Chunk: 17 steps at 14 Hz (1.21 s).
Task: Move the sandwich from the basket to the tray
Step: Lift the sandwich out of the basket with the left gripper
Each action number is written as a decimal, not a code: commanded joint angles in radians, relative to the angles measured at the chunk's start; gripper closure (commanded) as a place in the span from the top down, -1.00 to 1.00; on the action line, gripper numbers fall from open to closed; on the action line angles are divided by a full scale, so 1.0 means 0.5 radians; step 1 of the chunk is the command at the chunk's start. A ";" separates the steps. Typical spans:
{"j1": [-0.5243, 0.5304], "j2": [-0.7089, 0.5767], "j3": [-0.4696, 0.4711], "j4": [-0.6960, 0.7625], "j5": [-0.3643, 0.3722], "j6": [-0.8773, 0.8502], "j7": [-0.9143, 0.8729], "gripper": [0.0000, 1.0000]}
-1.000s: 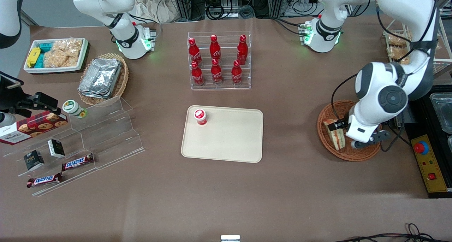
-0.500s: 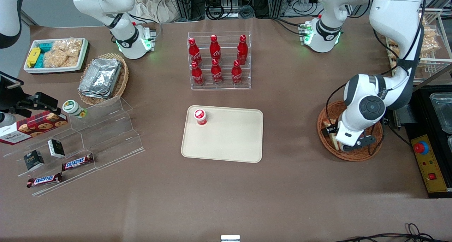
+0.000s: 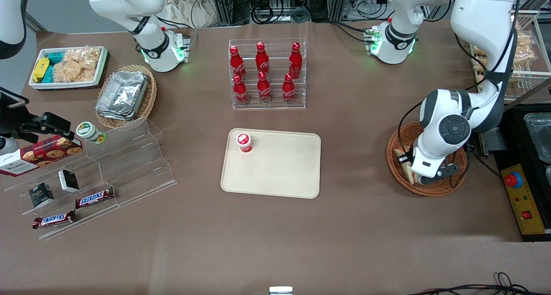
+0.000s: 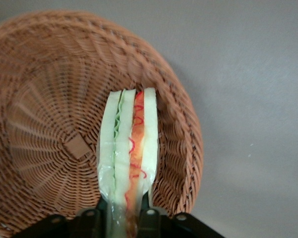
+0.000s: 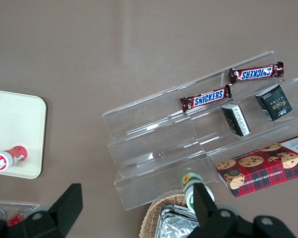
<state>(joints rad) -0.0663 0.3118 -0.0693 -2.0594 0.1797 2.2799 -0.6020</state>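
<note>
The sandwich (image 4: 129, 148) stands on edge in the reddish-brown wicker basket (image 4: 49, 99), close to its rim; white bread, pale green and red-orange layers show. My gripper (image 4: 124, 208) straddles one end of it, a black finger pressed on each bread face, and the wrapped end is pinched narrower there. From the front, the basket (image 3: 430, 189) lies toward the working arm's end of the table. The arm's wrist covers most of the sandwich (image 3: 404, 169) and the gripper (image 3: 413, 163). The cream tray (image 3: 280, 174) lies mid-table.
A small red-capped bottle (image 3: 244, 142) stands on the tray's corner. A clear rack of red cola bottles (image 3: 267, 75) stands farther from the camera than the tray. An acrylic step shelf (image 3: 125, 166) with snacks sits toward the parked arm's end. A control box (image 3: 523, 200) lies beside the basket.
The arm swung lower and toward the tray's side of the basket, covering the sandwich with its wrist. In the last half second it barely shifted.
</note>
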 commanded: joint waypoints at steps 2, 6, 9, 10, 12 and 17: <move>-0.021 -0.148 -0.015 0.314 0.046 -0.503 0.090 -0.89; -0.024 -0.289 -0.155 0.670 0.039 -1.058 0.191 -1.00; -0.024 -0.375 -0.294 0.949 0.042 -1.469 0.235 -1.00; -0.024 -0.378 -0.349 1.065 0.042 -1.598 0.232 -1.00; -0.024 -0.375 -0.484 1.280 0.052 -1.810 0.192 -1.00; -0.027 -0.357 -0.879 1.495 0.012 -1.986 -0.243 -1.00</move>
<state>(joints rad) -0.0789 0.1032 -0.4347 -1.3707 0.1856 1.3175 -0.6239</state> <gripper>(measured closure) 0.855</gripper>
